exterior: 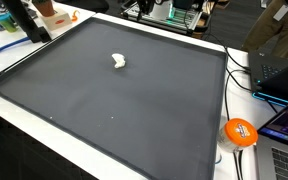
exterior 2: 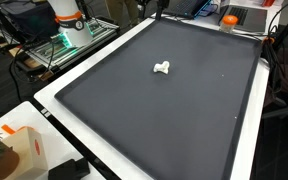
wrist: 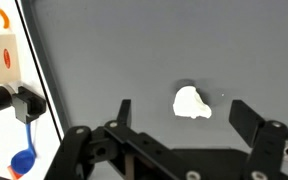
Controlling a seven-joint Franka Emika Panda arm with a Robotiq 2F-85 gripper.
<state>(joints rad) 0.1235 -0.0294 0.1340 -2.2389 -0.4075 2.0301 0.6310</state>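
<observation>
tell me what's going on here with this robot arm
The robot's pincer hangs open over a small white lump, which lies alone on a dark grey mat. In the wrist view the lump shows between the two fingers, and nothing is gripped. A clear jar with an orange lid sits just off the mat's edge.

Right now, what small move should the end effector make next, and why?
Probably lower straight down toward the white lump: in the wrist view it lies between the fingers of the open end effector, slightly off centre, untouched on the dark mat.
</observation>
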